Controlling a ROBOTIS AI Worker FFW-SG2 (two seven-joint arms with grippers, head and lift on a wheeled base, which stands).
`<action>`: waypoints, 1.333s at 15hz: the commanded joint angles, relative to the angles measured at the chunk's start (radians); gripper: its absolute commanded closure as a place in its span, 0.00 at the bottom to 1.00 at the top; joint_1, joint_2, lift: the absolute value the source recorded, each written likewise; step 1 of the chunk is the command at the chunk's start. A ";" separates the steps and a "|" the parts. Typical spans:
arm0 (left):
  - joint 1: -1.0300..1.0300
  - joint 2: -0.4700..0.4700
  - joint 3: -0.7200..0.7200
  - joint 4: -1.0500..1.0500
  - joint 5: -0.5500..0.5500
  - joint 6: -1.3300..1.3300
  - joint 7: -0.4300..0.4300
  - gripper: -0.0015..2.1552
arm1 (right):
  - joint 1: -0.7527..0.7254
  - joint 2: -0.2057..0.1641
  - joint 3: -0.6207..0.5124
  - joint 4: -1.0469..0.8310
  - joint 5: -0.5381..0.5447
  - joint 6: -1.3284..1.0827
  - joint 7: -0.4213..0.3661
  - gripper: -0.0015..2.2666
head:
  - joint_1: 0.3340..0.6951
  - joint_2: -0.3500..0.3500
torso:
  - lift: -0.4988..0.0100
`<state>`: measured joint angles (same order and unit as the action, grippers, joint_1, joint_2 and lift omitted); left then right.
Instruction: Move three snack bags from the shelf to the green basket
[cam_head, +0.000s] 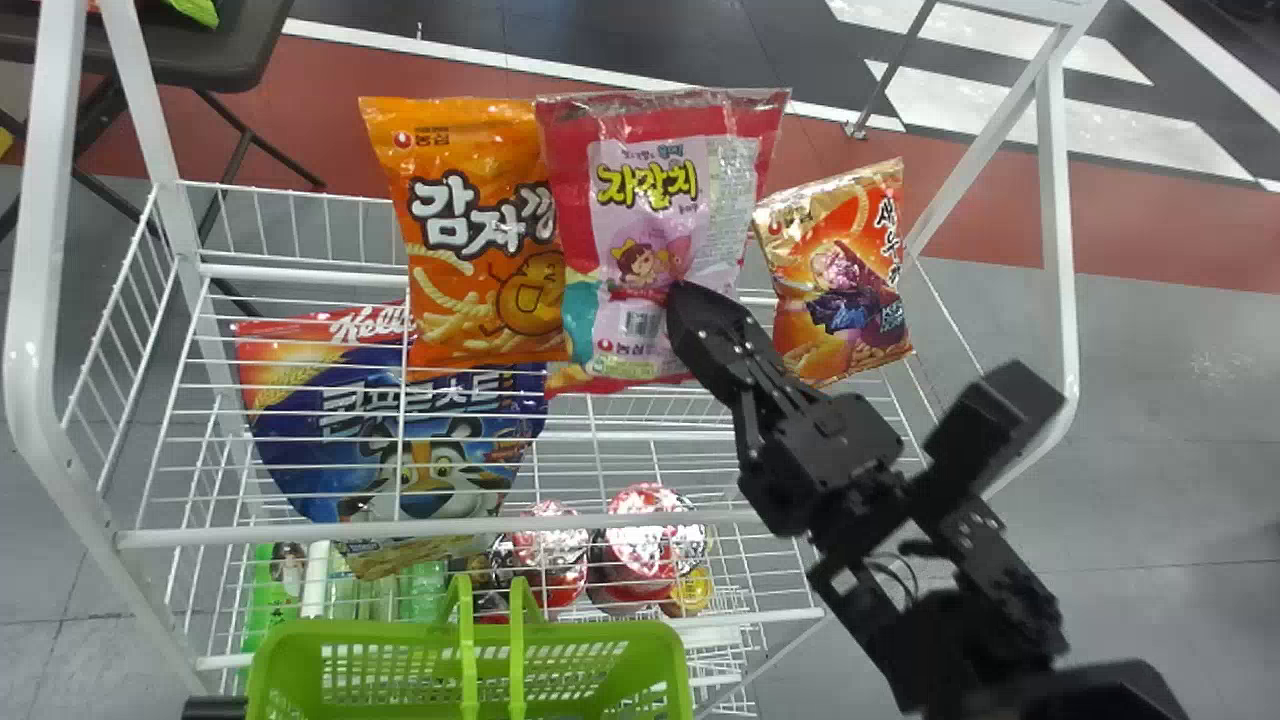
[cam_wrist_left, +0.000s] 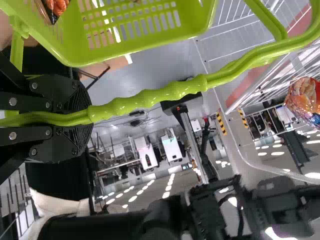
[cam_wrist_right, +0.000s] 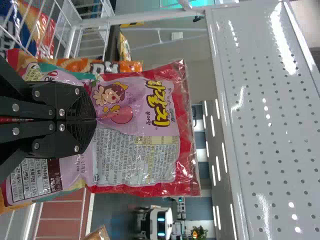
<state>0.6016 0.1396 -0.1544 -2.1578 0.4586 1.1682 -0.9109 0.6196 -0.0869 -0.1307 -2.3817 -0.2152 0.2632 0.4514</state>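
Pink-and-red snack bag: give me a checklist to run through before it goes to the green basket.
1. Right gripper shut on the pink-and-red snack bag: ok, pinching its front.
2. Left gripper on the handle of the green basket: ok.
3. Snack bag clear of the orange bag beside it: cannot tell, they overlap in the head view.
4. Snack bag above the basket: not ok, it is at the shelf.
5. Room in the basket: cannot tell, the head view cuts it off.
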 joint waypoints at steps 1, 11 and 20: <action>-0.003 0.000 0.006 0.003 0.000 0.000 0.001 0.81 | 0.089 -0.001 -0.061 -0.091 -0.062 0.144 0.046 0.99 | 1.00 0.00 | 0.89; -0.016 -0.014 0.027 0.012 -0.008 -0.015 0.015 0.81 | 0.204 0.024 -0.227 -0.131 -0.216 0.656 0.227 0.99 | 1.00 0.00 | 0.89; -0.016 -0.011 0.027 0.026 -0.005 -0.034 0.010 0.81 | 0.196 0.022 -0.199 0.009 -0.190 0.874 0.276 0.99 | 1.00 0.00 | 0.89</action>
<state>0.5865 0.1270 -0.1273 -2.1340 0.4536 1.1359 -0.9002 0.8193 -0.0644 -0.3421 -2.4110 -0.4164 1.1430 0.7259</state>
